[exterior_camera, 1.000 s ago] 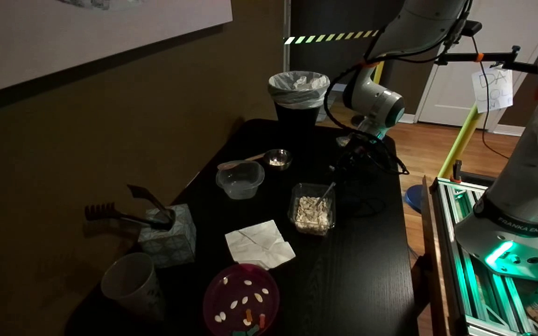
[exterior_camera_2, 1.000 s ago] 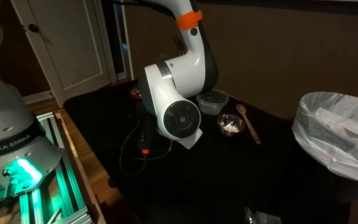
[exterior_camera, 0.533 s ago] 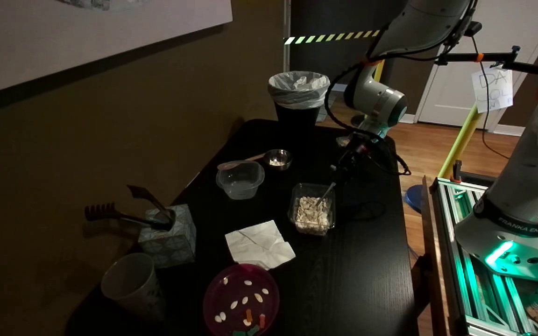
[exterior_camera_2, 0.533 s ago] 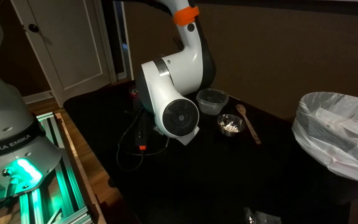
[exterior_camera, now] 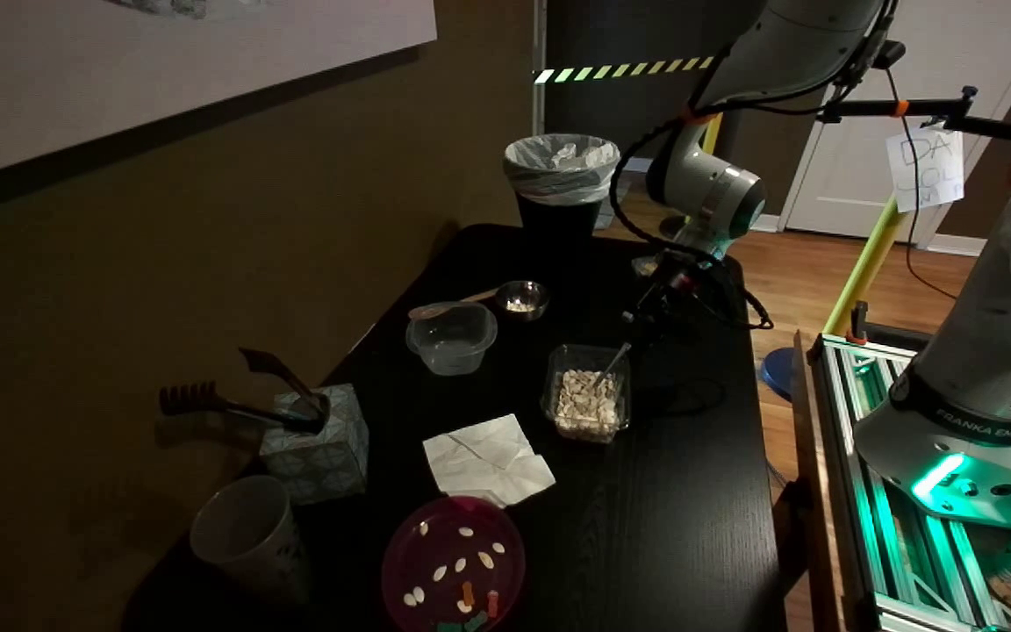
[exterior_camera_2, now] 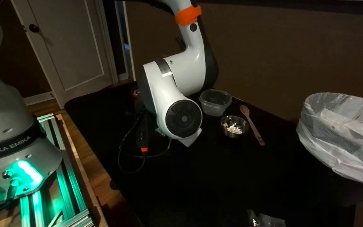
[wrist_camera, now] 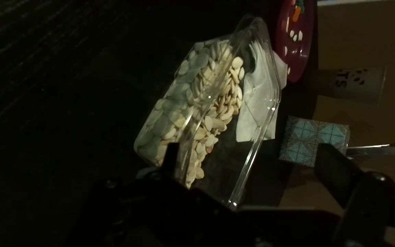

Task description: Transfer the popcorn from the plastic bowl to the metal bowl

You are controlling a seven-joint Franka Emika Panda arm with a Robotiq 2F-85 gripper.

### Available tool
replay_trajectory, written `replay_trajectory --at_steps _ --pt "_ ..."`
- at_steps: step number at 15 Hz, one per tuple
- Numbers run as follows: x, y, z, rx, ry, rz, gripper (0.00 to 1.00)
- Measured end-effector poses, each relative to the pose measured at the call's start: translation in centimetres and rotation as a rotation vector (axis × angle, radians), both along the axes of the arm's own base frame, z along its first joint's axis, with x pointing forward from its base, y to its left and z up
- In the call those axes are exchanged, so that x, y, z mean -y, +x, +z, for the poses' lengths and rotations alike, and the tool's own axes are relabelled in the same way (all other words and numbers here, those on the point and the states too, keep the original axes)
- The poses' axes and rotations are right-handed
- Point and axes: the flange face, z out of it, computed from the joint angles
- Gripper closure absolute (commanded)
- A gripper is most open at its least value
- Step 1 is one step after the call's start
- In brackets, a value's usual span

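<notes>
Most of the pale, flat, oval pieces (wrist_camera: 208,122) lie in the clear rectangular plastic container (exterior_camera: 577,358), and some white bits (exterior_camera_2: 233,129) sit in the small round metal bowl (exterior_camera_2: 234,136). A slim whitish handle (exterior_camera: 613,365) leans out of the container in an exterior view; in the wrist view I cannot make it out. The black hand (wrist_camera: 248,147) is released, its fingers (wrist_camera: 336,173) wide apart, which only the wrist view makes plain. Whether it touches the container I cannot tell, since the white jointed arm (exterior_camera_2: 181,75) screens both in an exterior view. The wrist view shows the creased white napkin (exterior_camera: 488,461) partly through the container's wall. A brown wooden spoon (exterior_camera_2: 253,126) shows whole in an exterior view; the clear rounded plastic tub (exterior_camera: 453,351) overlaps it in an exterior view. Farther along the dark surface (exterior_camera: 672,527), the round magenta plate (exterior_camera: 413,557) is cropped at the wrist view's top edge. Beyond it, black print on the translucent cup (exterior_camera: 247,535) is legible only in part, beside the patterned box (wrist_camera: 315,139). The bin's white plastic liner (exterior_camera_2: 336,148) is cut off in an exterior view.
</notes>
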Motion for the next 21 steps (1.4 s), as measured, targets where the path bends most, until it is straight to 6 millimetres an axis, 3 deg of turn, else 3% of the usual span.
replay_trajectory --at_steps 21 --pt "0.14 0.92 -0.29 0.052 -0.025 -0.053 0.0"
